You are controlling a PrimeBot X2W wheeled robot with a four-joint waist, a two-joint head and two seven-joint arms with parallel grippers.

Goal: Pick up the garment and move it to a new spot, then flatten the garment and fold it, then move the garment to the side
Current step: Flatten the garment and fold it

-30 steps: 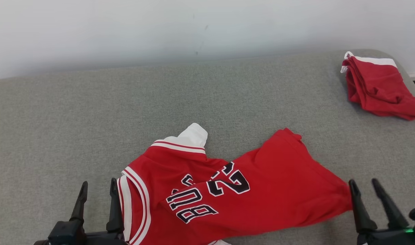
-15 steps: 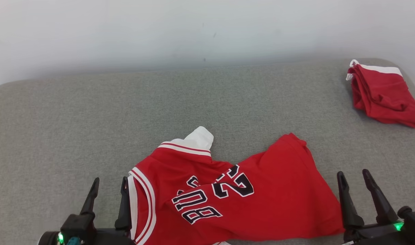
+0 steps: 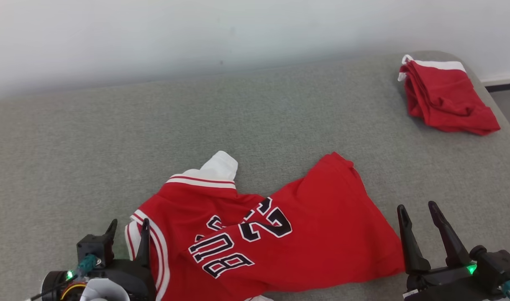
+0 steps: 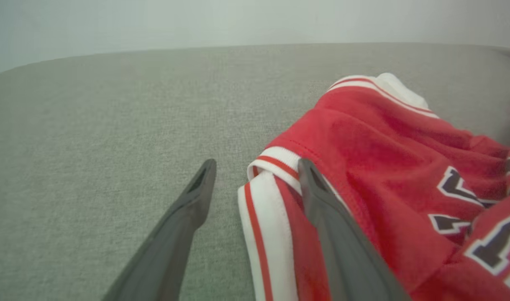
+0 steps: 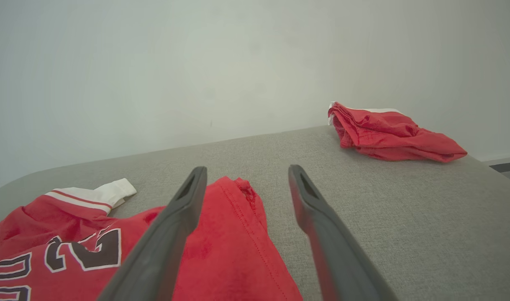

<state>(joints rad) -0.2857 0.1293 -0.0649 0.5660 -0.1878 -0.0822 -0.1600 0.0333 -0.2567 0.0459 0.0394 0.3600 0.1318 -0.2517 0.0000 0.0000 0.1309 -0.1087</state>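
Jersey is lying crumpled at lower centre.
Left gripper, lower left, and right gripper, lower right, are flanking it, jaws gaping, holding nothing.

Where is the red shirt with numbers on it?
In the head view, the shirt lies low on the grey cushion, between the left hand and right hand.
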